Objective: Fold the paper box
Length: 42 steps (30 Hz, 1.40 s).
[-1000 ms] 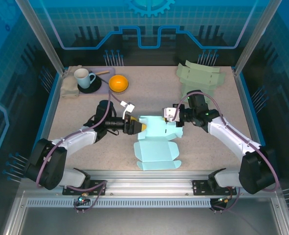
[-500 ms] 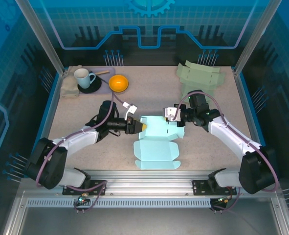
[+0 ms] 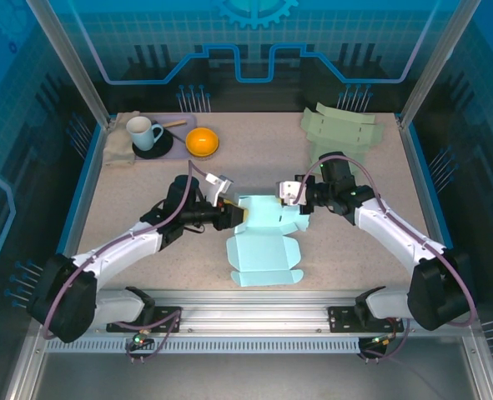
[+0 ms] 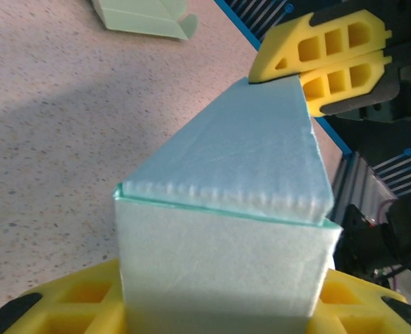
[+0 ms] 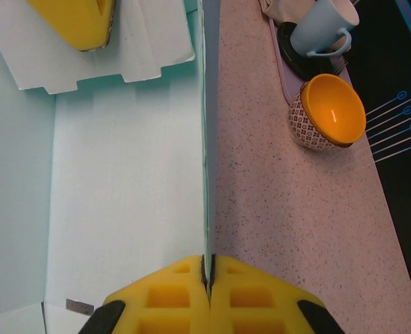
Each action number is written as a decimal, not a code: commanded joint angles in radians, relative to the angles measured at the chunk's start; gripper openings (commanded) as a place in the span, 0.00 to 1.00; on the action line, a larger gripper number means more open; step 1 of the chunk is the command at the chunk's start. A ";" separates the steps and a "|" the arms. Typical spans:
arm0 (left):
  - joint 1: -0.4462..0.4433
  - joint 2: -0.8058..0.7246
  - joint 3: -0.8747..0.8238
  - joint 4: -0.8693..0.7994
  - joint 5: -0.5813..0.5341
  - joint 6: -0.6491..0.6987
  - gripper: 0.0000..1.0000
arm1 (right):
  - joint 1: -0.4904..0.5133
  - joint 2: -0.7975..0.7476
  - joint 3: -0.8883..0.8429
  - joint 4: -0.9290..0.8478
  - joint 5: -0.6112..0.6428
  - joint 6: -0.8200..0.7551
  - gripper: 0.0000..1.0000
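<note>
The light blue paper box (image 3: 263, 250) lies mid-table, its near flaps flat and its far part raised between the two grippers. My left gripper (image 3: 238, 215) holds the box's left end. In the left wrist view its yellow fingers (image 4: 66, 306) stand wide apart with the folded end panel (image 4: 226, 264) filling the gap between them. My right gripper (image 3: 299, 204) is shut on the thin edge of the box's upright wall (image 5: 206, 174); the fingers (image 5: 170, 296) meet on it. The right gripper's fingers (image 4: 330, 56) also show at the box's far end.
A flattened green box (image 3: 342, 133) lies at the back right. At the back left stand an orange bowl (image 3: 202, 142), a light blue mug (image 3: 143, 132) on a dark saucer, and a beige cloth (image 3: 117, 150). Metal rails run along the near edge.
My left gripper has drawn slightly back to the left and its arm has swung outward. The box has shifted a little away from the near edge. The right gripper has barely moved.
</note>
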 commanded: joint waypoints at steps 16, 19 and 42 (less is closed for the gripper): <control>-0.061 0.032 0.047 -0.160 -0.473 0.064 0.12 | 0.061 0.022 0.048 -0.034 0.141 0.047 0.00; -0.071 0.042 0.045 -0.163 -0.523 0.069 0.17 | 0.064 0.028 0.051 -0.031 0.165 0.062 0.00; -0.131 0.295 0.206 -0.367 -1.036 -0.105 0.00 | 0.187 0.095 0.092 -0.004 0.380 0.192 0.00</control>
